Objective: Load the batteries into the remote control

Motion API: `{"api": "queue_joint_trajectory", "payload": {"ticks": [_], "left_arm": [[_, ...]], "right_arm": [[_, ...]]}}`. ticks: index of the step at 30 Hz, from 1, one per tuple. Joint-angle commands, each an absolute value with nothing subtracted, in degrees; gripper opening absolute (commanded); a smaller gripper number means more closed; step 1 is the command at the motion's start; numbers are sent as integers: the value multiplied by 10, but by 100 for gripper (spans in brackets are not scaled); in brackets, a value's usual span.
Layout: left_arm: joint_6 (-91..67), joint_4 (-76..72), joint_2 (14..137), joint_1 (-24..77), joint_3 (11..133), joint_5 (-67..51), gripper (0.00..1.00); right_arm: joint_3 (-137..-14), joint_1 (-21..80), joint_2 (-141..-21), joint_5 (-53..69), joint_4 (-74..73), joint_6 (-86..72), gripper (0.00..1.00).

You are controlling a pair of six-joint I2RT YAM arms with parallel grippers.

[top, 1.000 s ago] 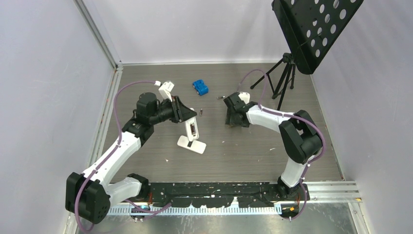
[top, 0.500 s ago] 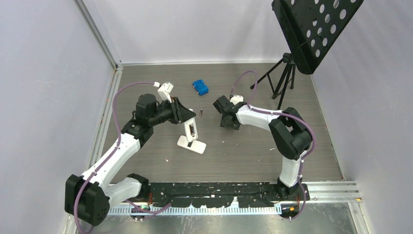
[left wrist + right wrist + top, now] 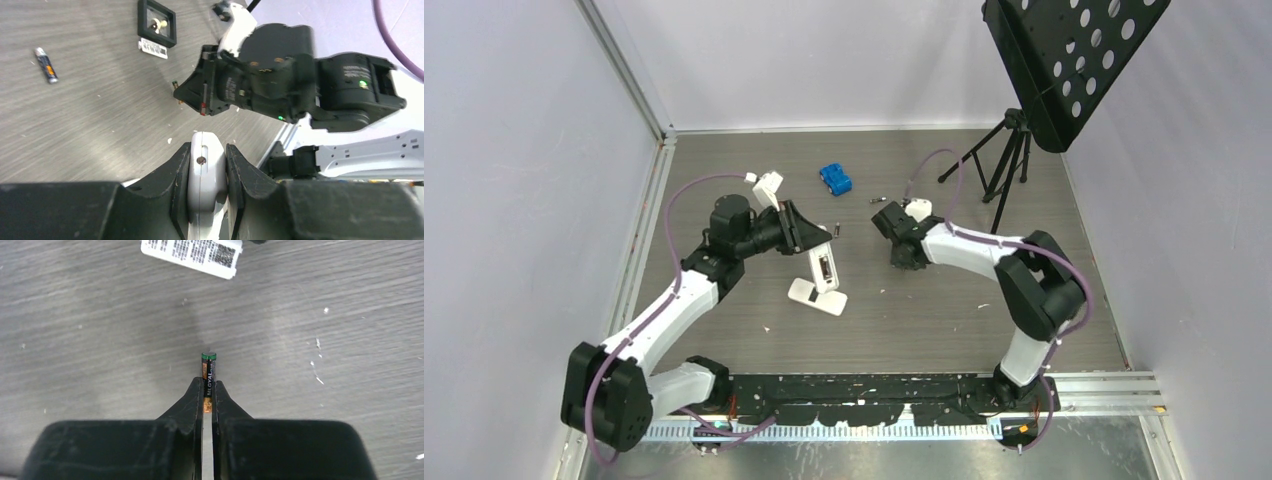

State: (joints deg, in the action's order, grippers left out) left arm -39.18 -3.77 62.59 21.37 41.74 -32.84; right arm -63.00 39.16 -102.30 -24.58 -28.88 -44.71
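Above the worktop (image 3: 944,310), seen from above, we find the remote control (image 3: 822,268) held tilted in the air. The left fingers (image 3: 798,230) clamp its upper end, and its grey slot faces up. The right fingers (image 3: 904,252) hang near, to its right and apart from it. A loose battery (image 3: 836,230) lies between the two arms.

From the left wrist, our left fingers (image 3: 180,175) press both sides of the remote's white edge (image 3: 207,167).

From the right wrist, the right fingers (image 3: 193,401) are almost shut on a held battery (image 3: 209,371). Its long axis runs in line with them, green-ringed end outward. We judge it must travel left and line up with the slot.
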Motion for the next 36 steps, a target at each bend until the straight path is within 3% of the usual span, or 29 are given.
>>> {"api": "queue_joint_trajectory", "payload": {"ticks": [1, 11, 27, 33, 36], "left_arm": [[-522, -168, 678, 214, 397, -370, 0], [-729, -457, 881, 250, 389, -426, 0], [-751, -475, 927, 266, 403, -441, 0], [-755, -479, 925, 266, 402, -442, 0], [-757, -482, 925, 266, 402, -443, 0]], "right_arm": [[-610, 392, -907, -214, -281, -410, 1], [-571, 405, -681, 34, -244, -344, 1], [-623, 473, -735, 72, -265, -317, 5], [-633, 483, -748, 72, -272, -320, 10], [-637, 487, -754, 69, -278, -320, 16]]}}
